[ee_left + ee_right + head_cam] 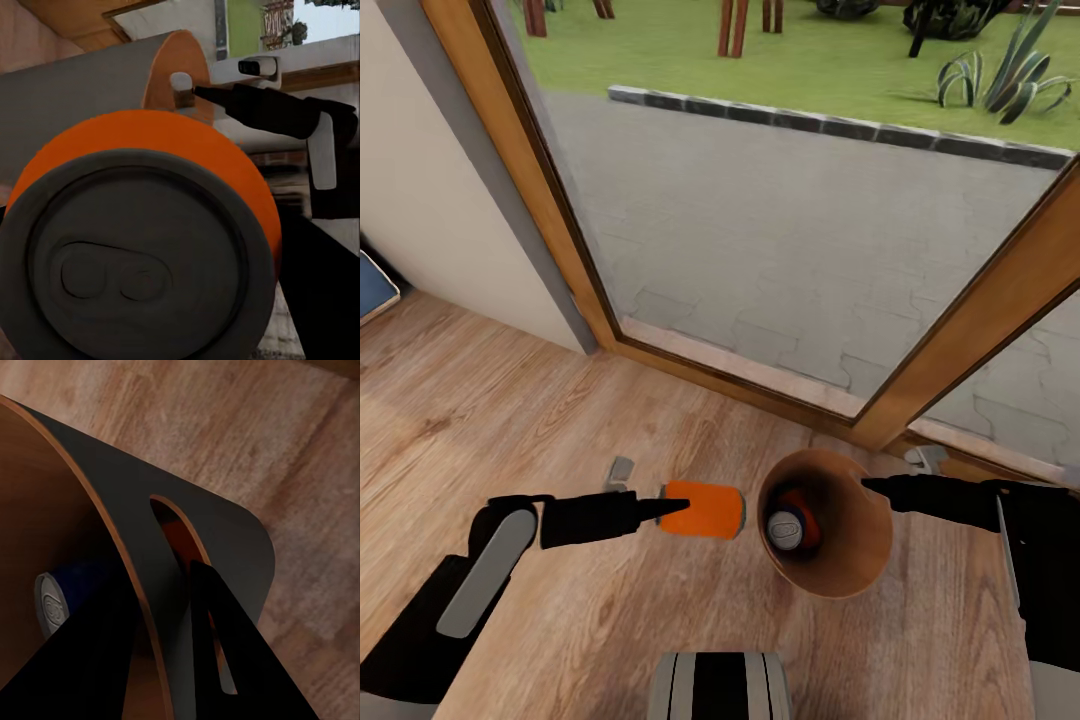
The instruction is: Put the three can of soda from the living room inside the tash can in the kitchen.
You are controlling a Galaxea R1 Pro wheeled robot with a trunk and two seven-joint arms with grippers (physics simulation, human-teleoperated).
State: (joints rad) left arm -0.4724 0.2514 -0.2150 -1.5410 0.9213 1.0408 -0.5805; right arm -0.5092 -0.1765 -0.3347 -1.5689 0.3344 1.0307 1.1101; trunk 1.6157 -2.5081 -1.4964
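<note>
Left gripper (660,510): jaws closed on an orange soda can (705,509), held sideways just beside the bin's rim.
Trash can (855,540): upright, two cans (790,527) inside.
Right gripper (872,487): fingers (225,660) pinching the bin's wall.
Behind: glass door (780,250).

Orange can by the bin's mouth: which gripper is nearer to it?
Left. The left gripper holds the orange can on its side, just short of the bin. The right gripper is across the bin, its fingers clamping the far rim.
</note>
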